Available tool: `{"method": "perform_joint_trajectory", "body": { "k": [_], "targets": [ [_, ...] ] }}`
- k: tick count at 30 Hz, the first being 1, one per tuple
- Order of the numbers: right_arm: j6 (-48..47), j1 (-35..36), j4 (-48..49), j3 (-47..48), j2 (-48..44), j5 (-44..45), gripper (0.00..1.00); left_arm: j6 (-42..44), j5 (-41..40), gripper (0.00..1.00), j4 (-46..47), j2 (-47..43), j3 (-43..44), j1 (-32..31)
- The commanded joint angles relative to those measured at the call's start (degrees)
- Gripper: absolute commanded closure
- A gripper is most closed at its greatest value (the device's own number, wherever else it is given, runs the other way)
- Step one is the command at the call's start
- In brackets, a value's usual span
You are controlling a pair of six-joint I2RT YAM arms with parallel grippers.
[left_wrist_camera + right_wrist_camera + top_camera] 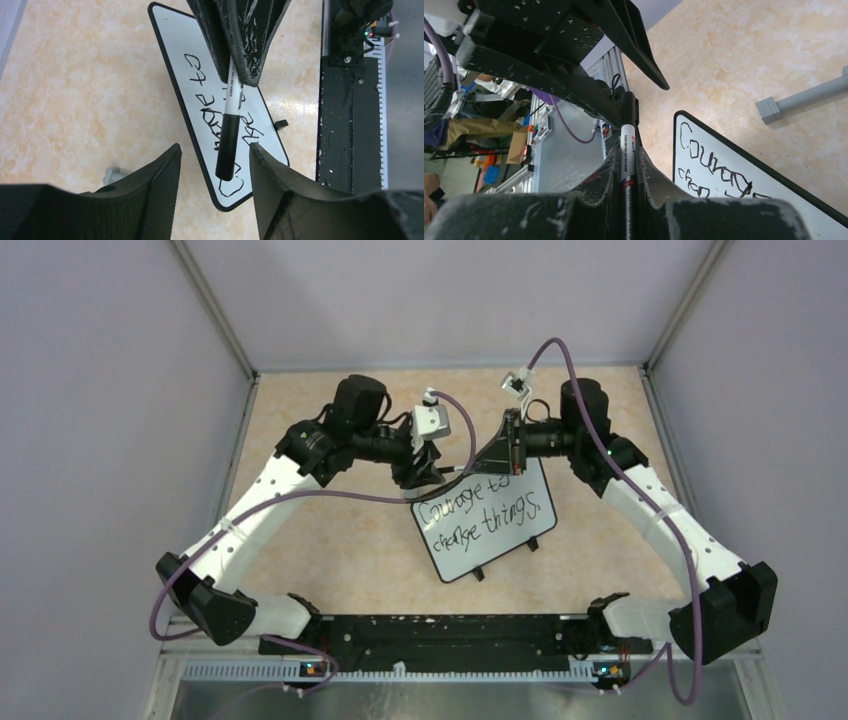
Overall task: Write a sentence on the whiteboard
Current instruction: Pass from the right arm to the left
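The whiteboard lies tilted at mid-table with the sentence in black, reading "Courage to change things" in two lines. My right gripper is shut on a white marker and holds it level above the board's far-left corner. The marker's black capped end points at my left gripper. That gripper is open, its fingers on either side of the cap with a gap on both sides. From above, the left gripper and right gripper face each other.
A black rail runs along the near edge between the arm bases. A grey fitting sits on the table beside the left fingers. A grey bar lies beyond the board. Lilac walls enclose the table on three sides.
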Motion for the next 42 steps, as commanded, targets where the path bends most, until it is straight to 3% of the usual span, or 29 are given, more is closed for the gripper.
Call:
{"method": "perform_joint_trajectory", "body": {
  "k": [1, 13, 16, 36, 42],
  "targets": [
    [0.9, -0.06, 2.62, 0.5, 0.39, -2.09, 1.0, 1.9, -2.12, 0.45, 0.33, -0.02, -0.71, -0.24],
    [1.56, 0.77, 3.54, -0.1, 1.02, -2.2, 1.0, 1.14, -0.87, 0.84, 1.67, 1.49, -0.22, -4.66],
    [1.25, 1.14, 3.29, -0.35, 1.05, -2.1, 1.0, -0.19, -0.63, 0.99, 2.8, 2.17, 0.61, -5.48],
    [-11.15, 7.67, -5.64, 0.99, 1.83, 0.81, 1.0, -4.92, 11.83, 1.0, 5.71, 7.14, 10.06, -5.61],
    [-10.88, 5.17, -7.18, 3.73, 0.95, 0.94, 1.0, -5.21, 7.05, 1.0, 4.71, 4.25, 5.83, -5.07]
  ]
}}
